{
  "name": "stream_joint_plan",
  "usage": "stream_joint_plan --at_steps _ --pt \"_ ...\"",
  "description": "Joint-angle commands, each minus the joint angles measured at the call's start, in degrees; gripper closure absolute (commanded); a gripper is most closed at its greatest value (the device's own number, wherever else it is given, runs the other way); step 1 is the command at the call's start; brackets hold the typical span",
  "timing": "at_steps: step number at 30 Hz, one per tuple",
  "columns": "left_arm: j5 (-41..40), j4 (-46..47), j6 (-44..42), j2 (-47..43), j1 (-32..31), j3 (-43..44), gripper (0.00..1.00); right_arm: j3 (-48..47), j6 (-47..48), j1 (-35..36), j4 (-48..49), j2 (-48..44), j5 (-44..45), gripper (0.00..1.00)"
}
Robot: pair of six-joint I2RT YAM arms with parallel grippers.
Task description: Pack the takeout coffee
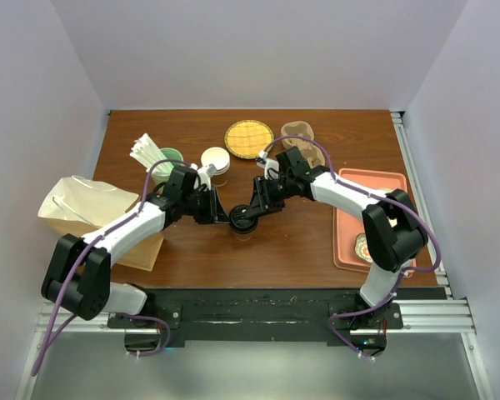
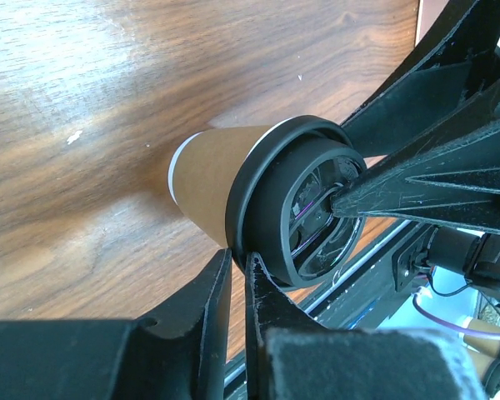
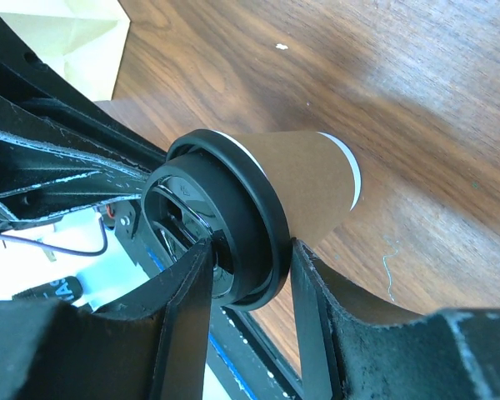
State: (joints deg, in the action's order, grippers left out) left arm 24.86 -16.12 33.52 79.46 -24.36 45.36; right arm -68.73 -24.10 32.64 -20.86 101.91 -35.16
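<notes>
Closest to the overhead lens, both arms rise from the near edge of the table [image 1: 300, 242]. On the left, the left arm [image 1: 125, 229] folds at its elbow, crosses in front of a paper bag [image 1: 79, 208] and reaches right and inward, low over the wood. The right arm [image 1: 350, 196] mirrors it, bent over an orange tray [image 1: 346, 237] and reaching left. Their wrists meet at mid-table, where the coffee [image 1: 243, 221] stands upright on its base, apart from both bag and tray. From above it shows only as a dark disc between black fingers, and the grips cannot be read there. The wrist cameras add the kraft wall, the white band at the foot and the black lid [image 2: 262, 167], seen side-on. In the left wrist view the left gripper [image 2: 238, 260] has its fingers almost together, nipping the lid's thin outer rim, one finger on the cup side and one on the top side. That view also shows a right finger reaching into the lid's sunken top. In the right wrist view the right gripper [image 3: 250, 250] is partway apart and clamped across the lid's edge. One finger sits in the recess on top and the other under the rim against the paper wall. The left fingers cross behind it, with a corner of the bag beyond.
</notes>
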Motion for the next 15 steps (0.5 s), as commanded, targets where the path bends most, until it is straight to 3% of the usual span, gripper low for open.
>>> stream_joint_plan --at_steps 1,9,15 --pt "-15.5 -7.4 -3.5 6.3 -0.2 -5.4 0.86 4.7 2.6 1.4 -2.7 4.4 7.8 0.65" --pt "-9.9 -10.3 -4.6 2.7 -0.2 2.9 0.72 0.3 2.3 1.4 -5.0 2.7 6.7 0.64" --pt "-7.6 -11.8 -5.3 2.5 -0.2 7.6 0.68 -6.1 0.9 1.4 -7.9 0.4 5.1 0.50"
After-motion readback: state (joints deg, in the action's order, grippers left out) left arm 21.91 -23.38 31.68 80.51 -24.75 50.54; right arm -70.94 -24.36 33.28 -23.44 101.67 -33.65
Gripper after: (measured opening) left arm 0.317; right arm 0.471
